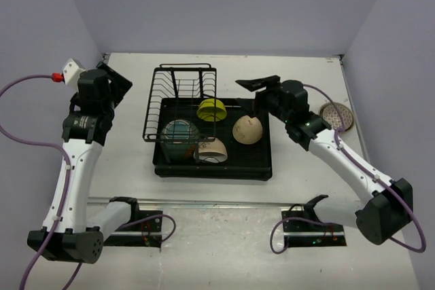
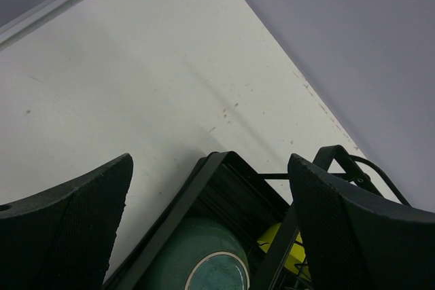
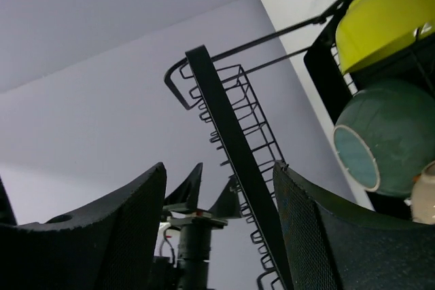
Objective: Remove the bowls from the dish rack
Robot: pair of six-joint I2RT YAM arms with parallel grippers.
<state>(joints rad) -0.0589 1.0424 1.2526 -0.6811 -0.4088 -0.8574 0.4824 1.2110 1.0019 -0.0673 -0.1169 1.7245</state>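
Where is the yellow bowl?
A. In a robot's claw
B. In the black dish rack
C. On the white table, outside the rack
B: the yellow-green bowl is tipped on its edge inside the dish rack, not on the table.

Four bowls (image 1: 247, 129) in dish rack (image 1: 255, 158), one bowl (image 1: 337, 116) right of it

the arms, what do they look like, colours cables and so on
The left arm and right arm both have white links with black joints and bases. A purple cable trails along each; the left one ends in a red plug. Jaws are black, wedge-shaped, with textured inner faces.
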